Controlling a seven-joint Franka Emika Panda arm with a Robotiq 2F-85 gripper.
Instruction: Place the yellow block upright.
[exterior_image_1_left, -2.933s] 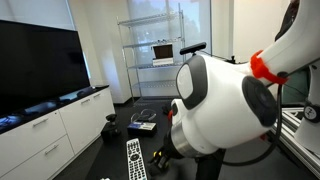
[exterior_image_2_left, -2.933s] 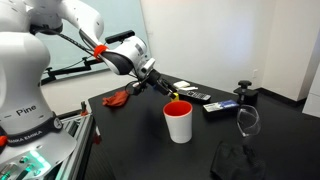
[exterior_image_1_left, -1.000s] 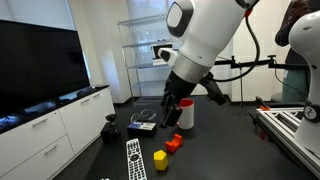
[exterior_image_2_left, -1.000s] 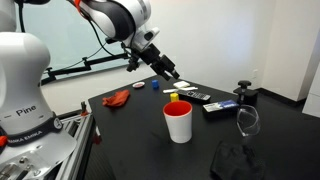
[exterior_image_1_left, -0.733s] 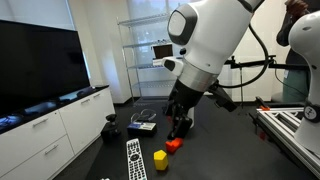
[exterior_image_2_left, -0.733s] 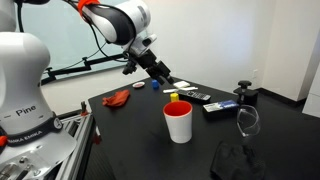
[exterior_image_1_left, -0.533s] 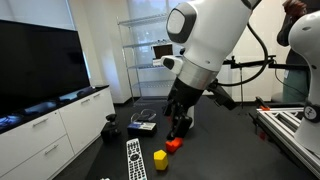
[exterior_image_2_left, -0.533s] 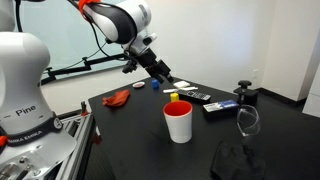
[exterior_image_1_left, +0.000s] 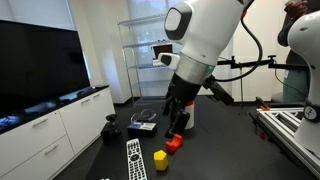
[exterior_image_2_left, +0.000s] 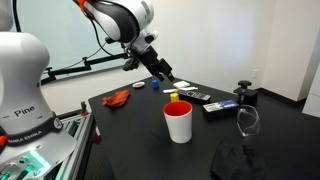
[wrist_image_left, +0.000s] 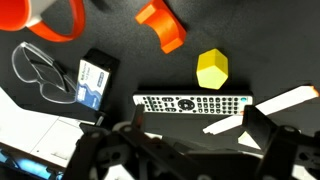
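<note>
My gripper (wrist_image_left: 195, 128) hangs wide open, gripping nothing; yellow block (wrist_image_left: 212, 70) sits on black table (wrist_image_left: 260, 40) just beside remote control (wrist_image_left: 190, 103), near orange-red block (wrist_image_left: 160, 25); red-and-white mug (exterior_image_2_left: 179, 122) upright, well apart

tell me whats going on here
The robot arm's gripper hovers open and empty above the dark table. The yellow block sits on the table next to a remote, free of the gripper, with an orange-red block and a red-and-white cup nearby. In an exterior view the yellow block looks to be standing on end.
</note>
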